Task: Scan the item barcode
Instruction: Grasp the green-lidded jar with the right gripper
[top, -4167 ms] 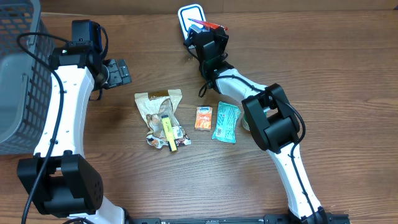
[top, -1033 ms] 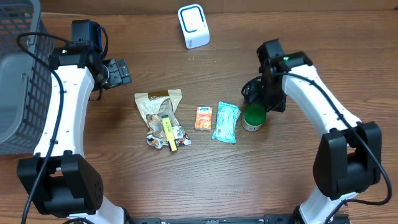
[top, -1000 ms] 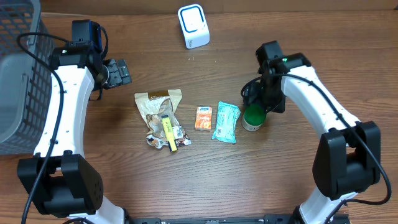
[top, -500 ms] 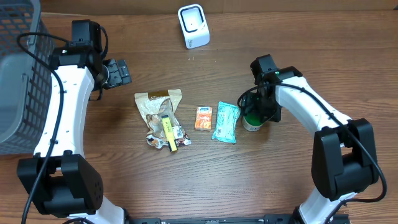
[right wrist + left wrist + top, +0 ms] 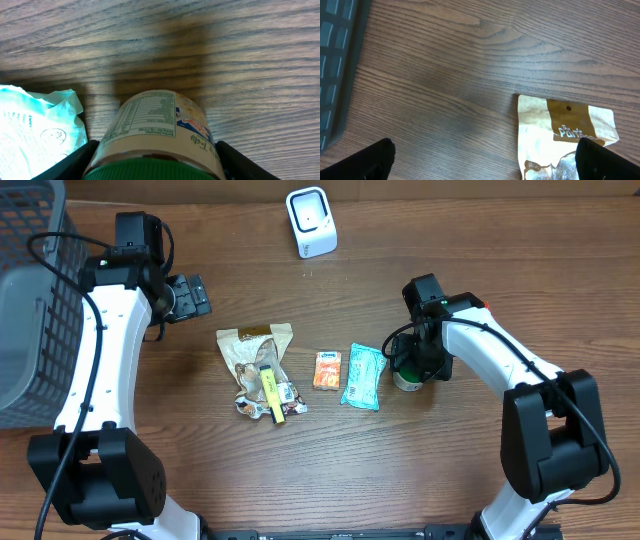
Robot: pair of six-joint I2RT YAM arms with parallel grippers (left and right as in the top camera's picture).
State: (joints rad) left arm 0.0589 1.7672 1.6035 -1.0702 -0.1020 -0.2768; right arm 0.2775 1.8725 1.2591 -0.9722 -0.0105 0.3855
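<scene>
A jar with a green lid [image 5: 404,371] and a printed label [image 5: 160,130] stands right of the teal packet. My right gripper [image 5: 413,363] has come down over it, and its black fingers [image 5: 70,162] press against both sides of the jar at the lid. The white barcode scanner [image 5: 311,221] stands at the far edge of the table, well apart. My left gripper [image 5: 188,297] hovers open at the left, nothing between its fingers [image 5: 370,160], with the top of the brown snack pouch [image 5: 560,135] below it.
The brown pouch [image 5: 255,355], a yellow stick [image 5: 271,393], an orange packet [image 5: 327,369] and a teal packet [image 5: 362,376] lie in a row mid-table. The teal packet [image 5: 35,130] almost touches the jar. A grey mesh basket [image 5: 30,310] fills the left edge.
The right arm came from the scanner to the jar, then edged left and lower over it, and its jaws narrowed onto the jar's sides. The left arm has stayed still.
</scene>
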